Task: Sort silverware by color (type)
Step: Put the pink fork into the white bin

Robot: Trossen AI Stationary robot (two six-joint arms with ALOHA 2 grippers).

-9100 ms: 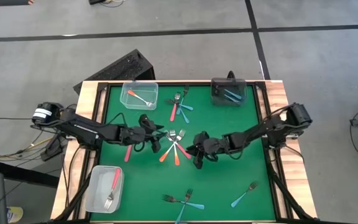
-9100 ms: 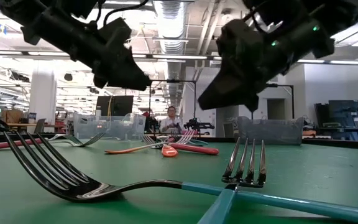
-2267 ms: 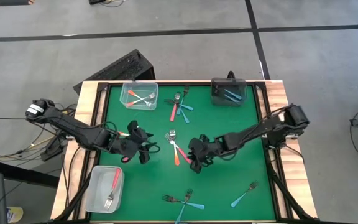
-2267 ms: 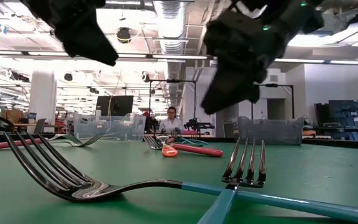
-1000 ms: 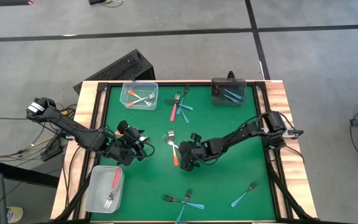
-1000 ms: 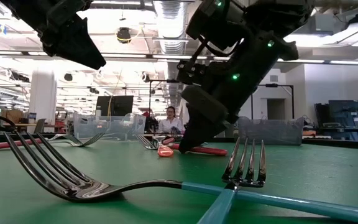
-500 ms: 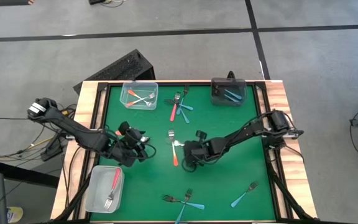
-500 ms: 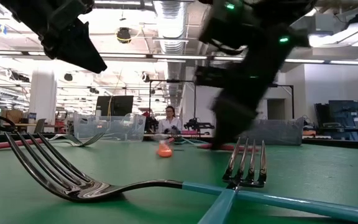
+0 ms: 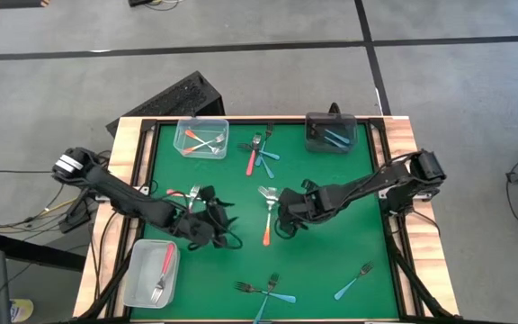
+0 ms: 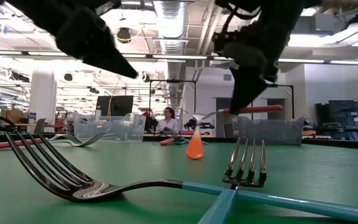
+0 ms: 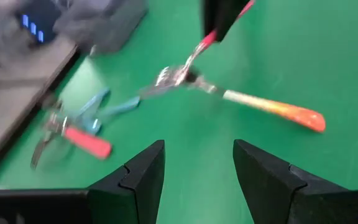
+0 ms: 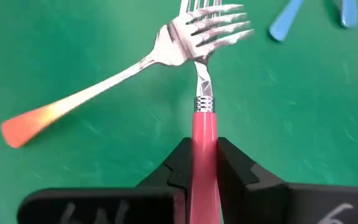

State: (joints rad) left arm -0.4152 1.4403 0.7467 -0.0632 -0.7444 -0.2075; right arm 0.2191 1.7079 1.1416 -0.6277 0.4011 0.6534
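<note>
My right gripper hangs over the middle of the green mat, shut on a red-handled fork. That fork's tines cross the tines of an orange-handled fork, whose handle end rests on the mat. Whether the two forks touch, I cannot tell. My left gripper is open above the mat, left of both forks, with nothing between its fingers; the high view shows this gripper too. My right gripper pinches the red fork's plastic handle between its two fingers, a little behind the metal neck. The fingers come slanting down from above and lie across the handle. The fork is lifted clear of the mat, about level.
A clear bin with orange forks stands far left, a dark bin with blue forks far right, and a clear bin with a red fork near left. Red and blue forks lie at the far middle, blue forks near the front edge.
My right gripper has taken hold of the red fork and risen with it, moving toward the table's right. The red fork is lifted clear. The orange fork has slid a little to the right. My left gripper has moved toward the table's middle, tipping and rolling.
</note>
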